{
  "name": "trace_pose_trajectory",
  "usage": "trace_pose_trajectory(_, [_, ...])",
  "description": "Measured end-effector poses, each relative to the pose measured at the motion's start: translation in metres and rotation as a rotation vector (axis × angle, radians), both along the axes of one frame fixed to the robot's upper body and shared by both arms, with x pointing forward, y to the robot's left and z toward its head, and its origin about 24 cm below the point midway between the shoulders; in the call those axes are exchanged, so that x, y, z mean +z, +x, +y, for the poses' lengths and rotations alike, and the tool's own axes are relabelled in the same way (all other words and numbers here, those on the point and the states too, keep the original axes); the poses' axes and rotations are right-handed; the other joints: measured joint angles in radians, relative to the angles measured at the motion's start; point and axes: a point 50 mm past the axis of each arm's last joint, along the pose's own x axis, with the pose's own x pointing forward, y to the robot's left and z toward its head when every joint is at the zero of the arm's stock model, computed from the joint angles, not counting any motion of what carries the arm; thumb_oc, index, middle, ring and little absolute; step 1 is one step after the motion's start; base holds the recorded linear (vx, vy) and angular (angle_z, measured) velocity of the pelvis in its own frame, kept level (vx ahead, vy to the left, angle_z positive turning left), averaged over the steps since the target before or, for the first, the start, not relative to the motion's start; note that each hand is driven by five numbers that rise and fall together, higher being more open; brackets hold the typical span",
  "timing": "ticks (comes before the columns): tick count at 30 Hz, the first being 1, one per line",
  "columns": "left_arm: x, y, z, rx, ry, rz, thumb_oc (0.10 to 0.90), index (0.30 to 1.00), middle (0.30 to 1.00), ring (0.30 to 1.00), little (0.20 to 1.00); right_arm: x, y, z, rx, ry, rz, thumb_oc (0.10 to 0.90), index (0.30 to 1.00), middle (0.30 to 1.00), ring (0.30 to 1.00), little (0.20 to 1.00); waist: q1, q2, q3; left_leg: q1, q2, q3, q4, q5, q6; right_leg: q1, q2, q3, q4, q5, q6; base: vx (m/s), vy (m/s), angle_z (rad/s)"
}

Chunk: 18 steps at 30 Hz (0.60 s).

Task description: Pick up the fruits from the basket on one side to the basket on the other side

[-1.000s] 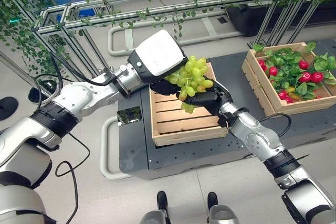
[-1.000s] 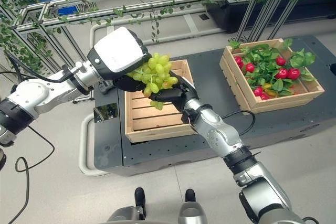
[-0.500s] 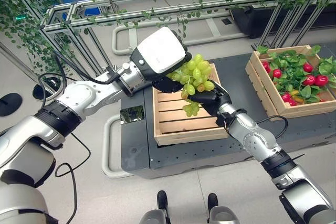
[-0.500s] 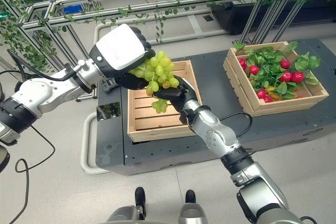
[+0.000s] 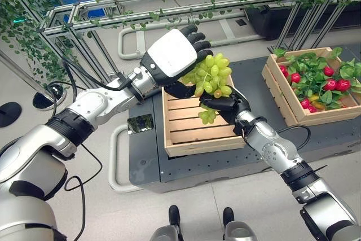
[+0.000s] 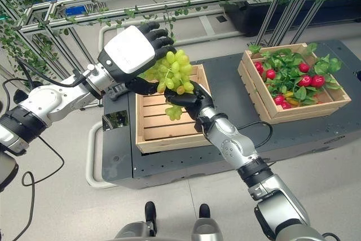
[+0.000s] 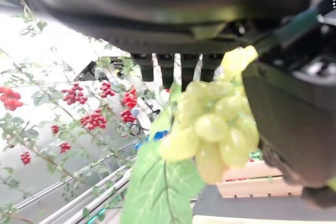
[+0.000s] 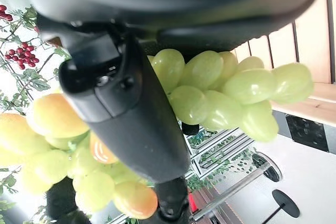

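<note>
The right hand (image 5: 225, 104) grips a green grape bunch (image 5: 210, 77) above the left wooden crate (image 5: 197, 118); the left hand (image 5: 176, 55) spreads its fingers wide behind it.

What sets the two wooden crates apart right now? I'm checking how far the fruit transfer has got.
The slatted wooden crate nearer the hands shows bare slats inside, while the far wooden crate on the robot's right holds green leaves and red fruits. The bunch of green grapes hangs over the nearer crate; nothing hangs over the far one. Both are light wood and sit on the same dark platform.
</note>
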Motion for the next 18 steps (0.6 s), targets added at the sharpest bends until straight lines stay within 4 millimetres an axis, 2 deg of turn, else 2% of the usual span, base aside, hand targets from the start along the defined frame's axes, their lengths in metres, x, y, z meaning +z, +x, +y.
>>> trace_pose_trajectory(5, [-0.014,0.008,0.031,0.156,-0.012,0.031,0.800,0.900,0.900,0.900,0.900,-0.001,0.004,-0.014,-0.064,0.025,-0.003,0.400,0.300,0.300,0.300,0.300,0.001,0.000,0.000,0.003,0.001,0.014,0.000,-0.003,0.001,-0.003,0.000,0.011,0.000,0.001,0.000,0.00,0.008,-0.06])
trace_pose_trajectory(9, [-0.024,0.006,0.043,0.201,-0.021,0.051,0.800,0.900,0.900,0.900,0.900,-0.005,0.005,-0.025,-0.111,0.039,0.006,0.400,0.300,0.300,0.300,0.300,0.002,0.000,0.000,0.006,0.001,0.017,0.000,-0.007,0.001,-0.004,0.000,0.019,0.000,0.001,0.000,0.00,0.010,-0.06])
trace_pose_trajectory(13, [-0.033,0.002,0.058,0.259,-0.084,0.052,0.800,0.900,0.900,0.900,0.900,-0.016,-0.001,-0.044,-0.185,0.069,0.022,0.400,0.300,0.300,0.300,0.300,0.000,-0.001,0.000,0.005,0.001,0.021,0.000,-0.008,0.001,-0.008,0.000,0.024,0.000,0.001,0.000,-0.01,0.005,-0.03])
trace_pose_trajectory(16, [-0.037,-0.003,0.078,0.338,-0.276,0.051,0.800,0.900,0.900,0.900,0.900,-0.026,-0.007,-0.057,-0.238,0.079,0.033,0.400,0.300,0.300,0.300,0.300,-0.007,-0.002,-0.001,0.004,0.001,0.026,0.000,-0.010,0.001,-0.013,0.000,0.030,0.000,0.001,0.001,0.00,0.002,-0.06])
trace_pose_trajectory(18, [-0.040,-0.009,0.097,0.407,-0.493,0.040,0.800,0.900,0.900,0.900,0.900,-0.035,-0.013,-0.067,-0.280,0.051,0.041,0.400,0.300,0.300,0.300,0.300,-0.024,-0.008,-0.004,0.002,0.001,0.028,-0.001,-0.011,0.001,-0.016,0.000,0.032,0.000,0.001,0.001,0.01,-0.016,-0.05])
